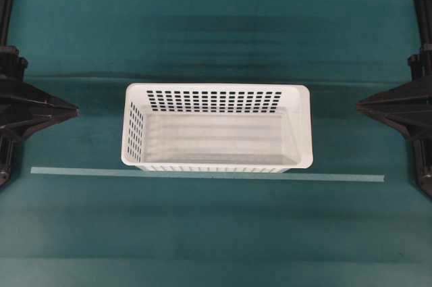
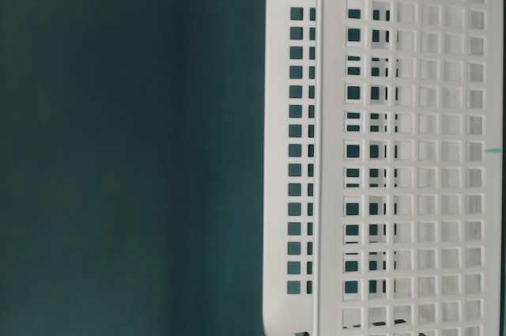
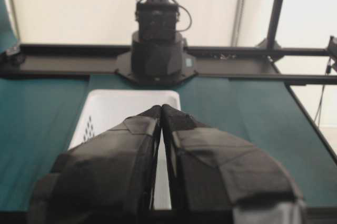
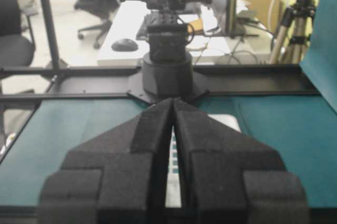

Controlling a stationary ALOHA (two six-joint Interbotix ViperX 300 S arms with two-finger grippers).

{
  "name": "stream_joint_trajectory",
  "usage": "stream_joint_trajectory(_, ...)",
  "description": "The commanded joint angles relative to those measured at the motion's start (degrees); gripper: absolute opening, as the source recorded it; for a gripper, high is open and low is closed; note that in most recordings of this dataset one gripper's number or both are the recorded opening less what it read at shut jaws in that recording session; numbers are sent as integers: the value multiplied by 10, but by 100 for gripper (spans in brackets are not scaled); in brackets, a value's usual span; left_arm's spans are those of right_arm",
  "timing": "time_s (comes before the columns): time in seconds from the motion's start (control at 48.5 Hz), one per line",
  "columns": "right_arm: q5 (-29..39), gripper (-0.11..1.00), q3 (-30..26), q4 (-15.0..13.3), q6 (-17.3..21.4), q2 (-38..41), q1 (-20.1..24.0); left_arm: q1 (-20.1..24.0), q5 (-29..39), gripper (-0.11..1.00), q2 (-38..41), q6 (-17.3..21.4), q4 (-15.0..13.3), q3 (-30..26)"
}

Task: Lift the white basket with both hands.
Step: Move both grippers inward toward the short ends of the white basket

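Teal table, white basket centred, both grippers well apart

Open cloth flanks white basket

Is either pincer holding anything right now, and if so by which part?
Nothing is held. The left pincer and right pincer are both shut and empty, well clear of the white basket.

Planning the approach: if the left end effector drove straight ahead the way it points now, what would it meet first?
Probably the white basket. The left end effector, its tips together, aims at the basket's near short end, with only bare green table between. Whether it would strike the rim or pass above is unclear.
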Motion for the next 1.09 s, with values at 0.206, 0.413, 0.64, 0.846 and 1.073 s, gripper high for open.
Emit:
stream_joint_trajectory(0.206,120,0,-73,105,54,10,-24,-4,19,-2,64,-149,6,-85)
stream_joint_trajectory(0.413,309,0,-129,189,185,29,-98,-2,128,-2,101,-291,6,-141)
stream_joint_trajectory(0.64,433,0,-164,187,343,87,-146,9,302,-2,150,-497,10,-200)
stream_joint_trajectory(0.846,508,0,-194,177,420,169,-144,9,371,-2,187,-601,10,-224)
stream_joint_trajectory(1.073,628,0,-249,142,466,276,-144,29,472,-2,247,-649,11,-258)
